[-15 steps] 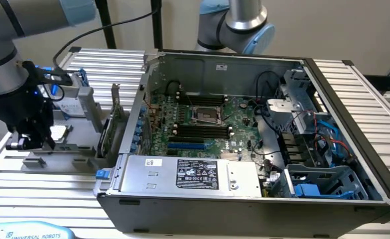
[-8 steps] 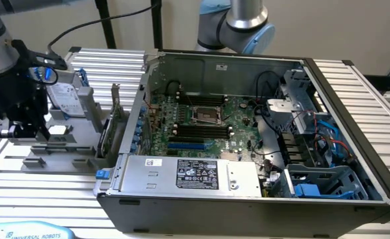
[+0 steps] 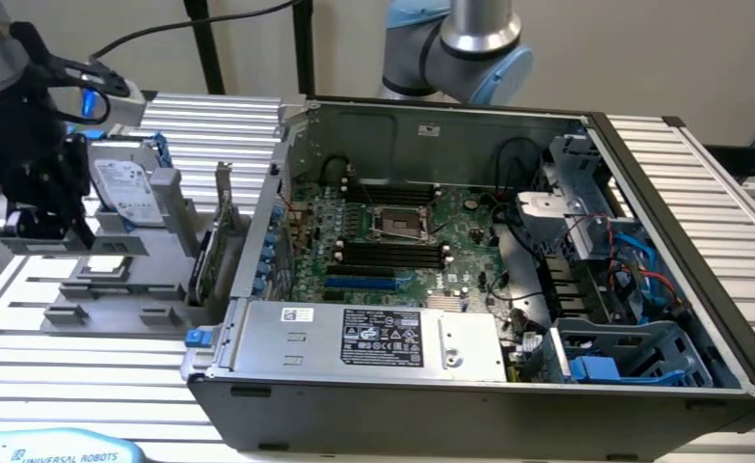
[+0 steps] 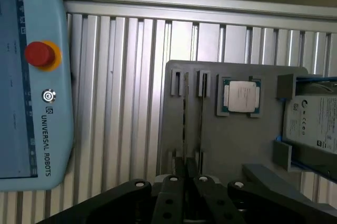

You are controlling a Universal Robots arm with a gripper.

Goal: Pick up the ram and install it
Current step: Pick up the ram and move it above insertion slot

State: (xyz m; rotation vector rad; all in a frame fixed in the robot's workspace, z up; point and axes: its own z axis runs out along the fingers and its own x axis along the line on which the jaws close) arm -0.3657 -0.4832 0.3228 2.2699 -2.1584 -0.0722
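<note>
A grey holder block (image 4: 231,145) lies on the ribbed metal table. Two narrow slots run side by side across it. In one slot a thin dark strip stands edge-on. The paler line beside it is the ram, held edge-on in my gripper. My gripper (image 4: 187,179) hangs above the holder's edge, in line with the paler line. In the exterior view the gripper (image 3: 23,227) is raised over the holder (image 3: 107,299), at the exterior view's left of the open computer case. The motherboard's (image 3: 390,231) black memory slots (image 3: 384,256) look vacant.
On the holder sit a square silver processor (image 4: 241,97) and a hard drive (image 4: 313,124). A green card (image 3: 210,256) stands upright beside the case wall. A teach pendant with a red stop button (image 4: 39,54) lies on the table. A robot arm's joint shows behind the case.
</note>
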